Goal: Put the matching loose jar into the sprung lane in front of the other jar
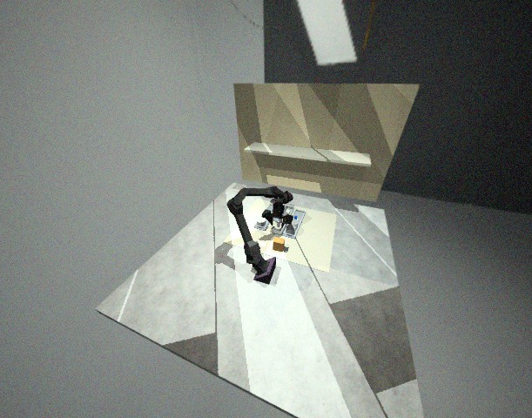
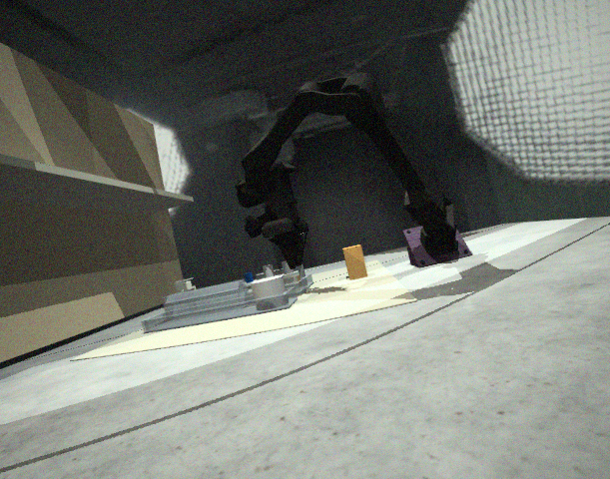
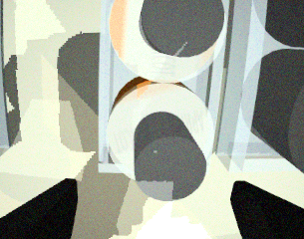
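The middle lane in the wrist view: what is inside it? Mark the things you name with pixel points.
Two white-topped jars (image 3: 191,67) (image 3: 124,112) in a row, with orange showing on their sides. The jars cover the floor beneath them.

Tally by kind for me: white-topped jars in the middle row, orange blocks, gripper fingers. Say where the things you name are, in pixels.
White-topped jars (image 3: 161,144): 2
Orange block (image 1: 279,244) (image 2: 354,261): 1
Gripper fingers (image 1: 287,219) (image 2: 292,252): 2
Total: 5
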Available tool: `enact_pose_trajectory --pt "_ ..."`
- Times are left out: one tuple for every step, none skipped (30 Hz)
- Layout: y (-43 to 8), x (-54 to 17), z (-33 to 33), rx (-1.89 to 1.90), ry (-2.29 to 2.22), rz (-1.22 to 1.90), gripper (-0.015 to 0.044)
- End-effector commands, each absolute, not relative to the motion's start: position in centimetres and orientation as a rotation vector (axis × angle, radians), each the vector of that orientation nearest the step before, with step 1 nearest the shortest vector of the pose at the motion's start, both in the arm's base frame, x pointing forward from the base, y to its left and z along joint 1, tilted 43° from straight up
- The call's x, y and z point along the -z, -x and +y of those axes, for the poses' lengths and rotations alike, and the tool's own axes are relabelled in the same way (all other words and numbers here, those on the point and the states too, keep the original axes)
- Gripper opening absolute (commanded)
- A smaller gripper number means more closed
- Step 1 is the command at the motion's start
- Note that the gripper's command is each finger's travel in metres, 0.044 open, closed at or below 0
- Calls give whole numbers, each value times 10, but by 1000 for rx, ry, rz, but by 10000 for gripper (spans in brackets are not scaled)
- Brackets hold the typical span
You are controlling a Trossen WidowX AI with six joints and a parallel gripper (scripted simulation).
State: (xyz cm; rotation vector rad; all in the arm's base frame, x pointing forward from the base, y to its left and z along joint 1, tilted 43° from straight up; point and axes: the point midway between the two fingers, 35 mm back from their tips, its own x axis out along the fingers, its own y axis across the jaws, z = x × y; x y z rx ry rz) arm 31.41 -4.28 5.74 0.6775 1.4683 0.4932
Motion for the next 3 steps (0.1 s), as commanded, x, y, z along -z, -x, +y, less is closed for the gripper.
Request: enact_pose_trajectory --pt "-298 -56 -42 -492 -675 1474 310" --pt "-294 -56 -42 -492 -675 1474 310" --pt "-291 -56 -42 -492 -675 1475 310"
